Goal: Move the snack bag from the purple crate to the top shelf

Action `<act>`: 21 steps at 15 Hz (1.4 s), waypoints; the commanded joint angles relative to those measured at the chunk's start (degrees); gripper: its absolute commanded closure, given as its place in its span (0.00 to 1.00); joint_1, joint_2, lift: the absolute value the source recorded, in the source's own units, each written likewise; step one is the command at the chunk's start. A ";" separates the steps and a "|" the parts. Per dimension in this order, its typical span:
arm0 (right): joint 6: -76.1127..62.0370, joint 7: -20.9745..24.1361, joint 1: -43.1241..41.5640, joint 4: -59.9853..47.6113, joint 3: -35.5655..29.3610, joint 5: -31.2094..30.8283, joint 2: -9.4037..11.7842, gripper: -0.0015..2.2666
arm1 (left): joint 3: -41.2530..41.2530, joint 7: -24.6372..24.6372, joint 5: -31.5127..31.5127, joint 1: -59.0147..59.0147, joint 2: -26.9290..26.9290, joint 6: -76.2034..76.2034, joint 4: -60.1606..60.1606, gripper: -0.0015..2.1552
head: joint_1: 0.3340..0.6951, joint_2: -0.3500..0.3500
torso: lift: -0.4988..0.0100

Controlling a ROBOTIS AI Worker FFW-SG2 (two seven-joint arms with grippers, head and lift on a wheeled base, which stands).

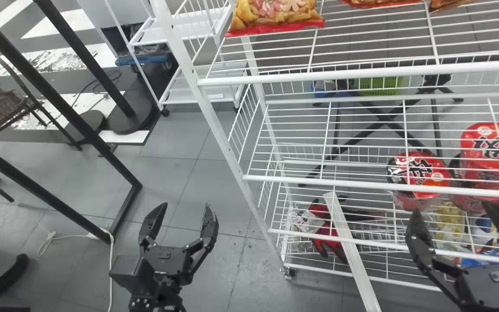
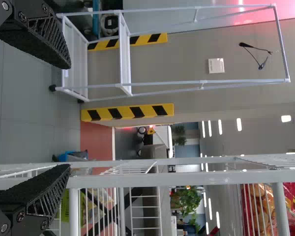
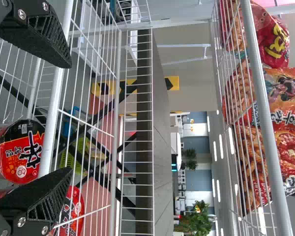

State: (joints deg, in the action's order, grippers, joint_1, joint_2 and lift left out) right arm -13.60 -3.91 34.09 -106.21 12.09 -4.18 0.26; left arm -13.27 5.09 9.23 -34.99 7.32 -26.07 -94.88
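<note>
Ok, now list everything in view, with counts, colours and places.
Rack: one, white, right of the head view.
Snack bags: several, red and orange, top shelf.
Noodles: at least three, red-black, lower in the rack.
Gloves: count unclear, red-black, low in the rack.
Plank: one, white, across the rack's lower front.
Basket: one, green, behind the rack.
Left gripper: one, black, open, left of the rack.
Right gripper: one, black, open, before the rack.
</note>
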 commanded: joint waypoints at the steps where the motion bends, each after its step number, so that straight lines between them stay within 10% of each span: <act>1: 0.03 0.05 -0.08 0.04 0.04 -0.03 -0.32 0.03 | 0.08 0.00 0.00 0.01 -0.02 -0.16 0.04 0.05 | 1.00 1.00 | 0.38; 21: -0.50 0.57 -0.34 1.18 -0.05 -0.03 -0.32 0.03 | -0.27 0.00 0.09 -0.16 -0.02 -0.34 0.39 0.05 | 1.00 1.00 | 0.22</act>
State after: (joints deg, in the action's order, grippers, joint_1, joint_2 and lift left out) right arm -13.95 -3.33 33.73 -105.03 12.04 -4.18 0.26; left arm -13.53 5.09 9.32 -35.13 7.29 -26.29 -94.48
